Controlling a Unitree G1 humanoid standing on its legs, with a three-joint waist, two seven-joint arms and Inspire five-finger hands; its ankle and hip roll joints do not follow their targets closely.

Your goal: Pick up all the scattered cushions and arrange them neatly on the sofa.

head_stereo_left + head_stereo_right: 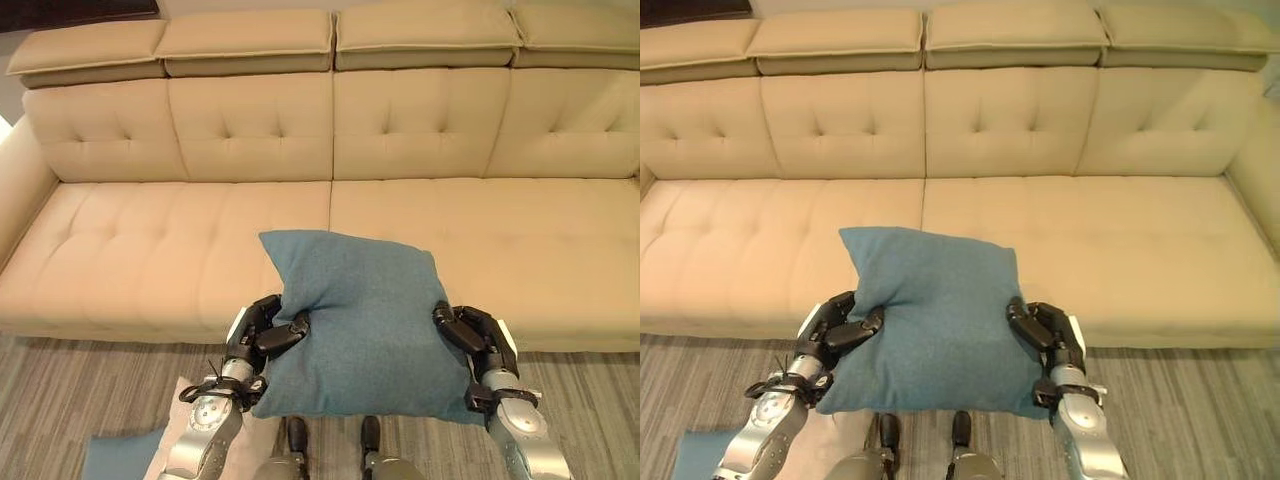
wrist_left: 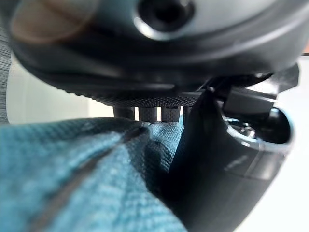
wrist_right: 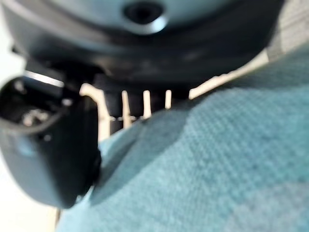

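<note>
Here, in the left eye view, a teal cushion (image 1: 365, 325) is being held up between both hands in front of the beige sofa (image 1: 480, 230), its upper corner overlapping the front edge of the seat. The left hand (image 1: 262, 335) is gripping the cushion's left edge, thumb pressing into the fabric and fingers wrapping behind it. The right hand (image 1: 478, 338) is clamping the right edge in the same way. A second teal cushion (image 1: 122, 455) is lying on the striped carpet (image 1: 70, 385) at the lower left, beside a pale cushion (image 1: 172, 415).

In the right eye view, the same cushion (image 1: 935, 320) is hanging between the two hands over the carpet.

In the left wrist view, the thumb (image 2: 207, 159) is pinching a fold of the teal fabric against the fingers (image 2: 147, 113) behind it.

In the right wrist view, the thumb (image 3: 50, 154) is closing on the cushion's edge.
</note>
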